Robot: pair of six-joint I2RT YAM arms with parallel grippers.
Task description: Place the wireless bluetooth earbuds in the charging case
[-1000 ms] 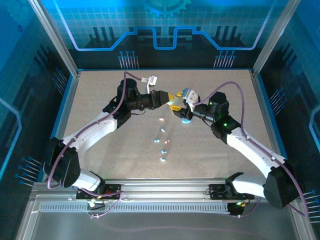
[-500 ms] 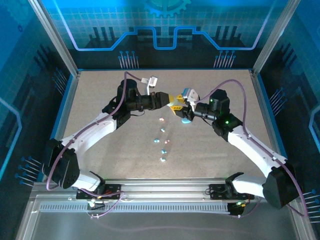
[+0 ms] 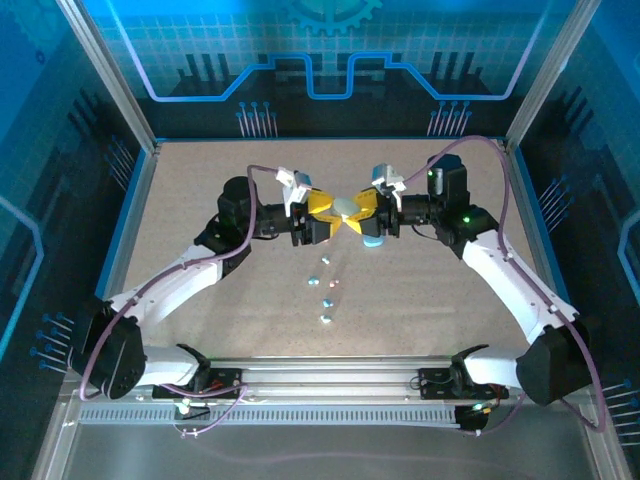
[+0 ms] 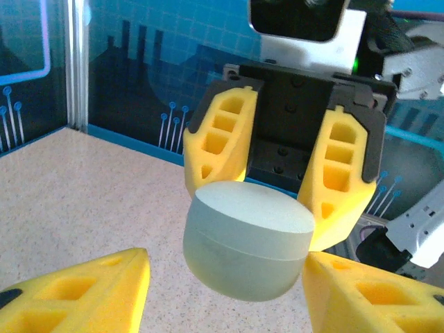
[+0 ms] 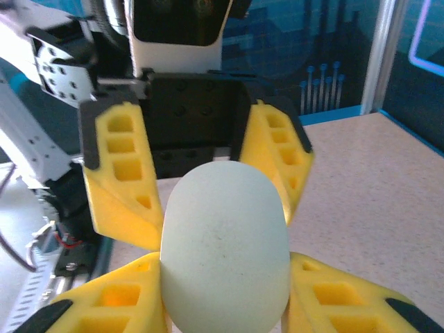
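Above mid-table, the right gripper (image 4: 277,201) clamps the closed pale green case (image 4: 243,243), while the left gripper (image 5: 208,194) stands partly spread around its other end. The earbuds (image 3: 328,302) lie on the table (image 3: 200,180) below. The right should probably hold the base level while the left takes the lid squarely; no writing is readable.

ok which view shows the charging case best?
Left wrist: the charging case is nearly whole, seam visible, in the right claw. Right wrist crops its near end; top external shows a small pale blob.
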